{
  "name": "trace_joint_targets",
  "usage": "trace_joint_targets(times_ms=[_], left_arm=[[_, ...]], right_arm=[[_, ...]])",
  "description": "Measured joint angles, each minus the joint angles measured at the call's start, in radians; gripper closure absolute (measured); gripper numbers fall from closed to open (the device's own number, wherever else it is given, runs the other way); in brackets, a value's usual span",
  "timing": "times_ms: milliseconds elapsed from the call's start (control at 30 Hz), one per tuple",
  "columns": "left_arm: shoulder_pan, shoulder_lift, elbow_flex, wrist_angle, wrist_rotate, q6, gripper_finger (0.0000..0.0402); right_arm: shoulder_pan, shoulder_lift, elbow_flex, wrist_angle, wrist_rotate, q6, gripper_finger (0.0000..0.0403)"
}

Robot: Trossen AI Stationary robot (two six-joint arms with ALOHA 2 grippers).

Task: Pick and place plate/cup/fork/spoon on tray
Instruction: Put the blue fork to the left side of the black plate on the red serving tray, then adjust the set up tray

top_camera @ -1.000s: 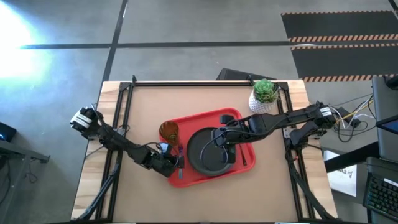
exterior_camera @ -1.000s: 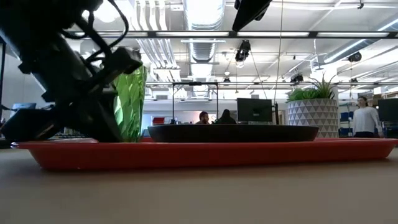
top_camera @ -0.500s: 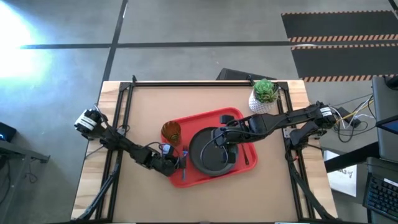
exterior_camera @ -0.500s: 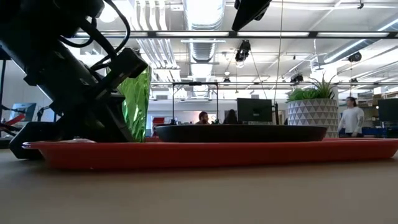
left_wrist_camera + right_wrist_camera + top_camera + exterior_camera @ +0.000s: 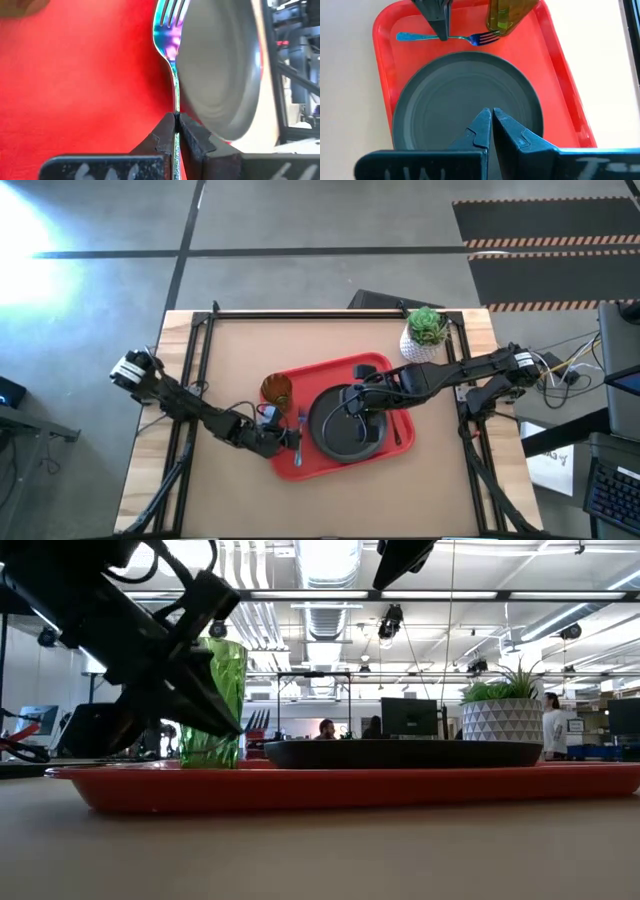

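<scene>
A: All four items are seen on the tray point(image 5: 392, 435) already: the plate point(image 5: 345, 425) in the middle, the cup point(image 5: 275, 389) by the tray's left edge, and the fork point(image 5: 171, 45). The spoon can be made out right of the plate in the high view.

B: Which step is judged to be in hand?

A: The fork's placing. Its handle is pinched between the closed fingers of the left gripper point(image 5: 176, 131), low over the tray's left side, with the tines lying just beside the plate's rim, between plate and cup.

B: And the right gripper point(image 5: 491, 125)?

A: It is held above the plate with its fingers pressed together and nothing between them; it appears to be waiting.

B: What is called for next?

A: The left fingers would need to be parted so the fork is left flat on the tray, then the arm drawn back clear of the cup. The spoon is already on the tray.
</scene>
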Motion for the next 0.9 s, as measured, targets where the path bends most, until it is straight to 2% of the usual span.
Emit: trace_joint_targets(times_ms=[533,900], left_arm=[[0.004,0.01,-0.005,-0.003,0.025,-0.015,0.0401],[0.004,0.011,-0.005,-0.031,0.025,-0.016,0.0348]], right_arm=[[0.0,0.0,0.0,0.0,0.0,0.02,0.0394],[0.0,-0.02,0.0,0.0,0.0,0.014,0.0394]])
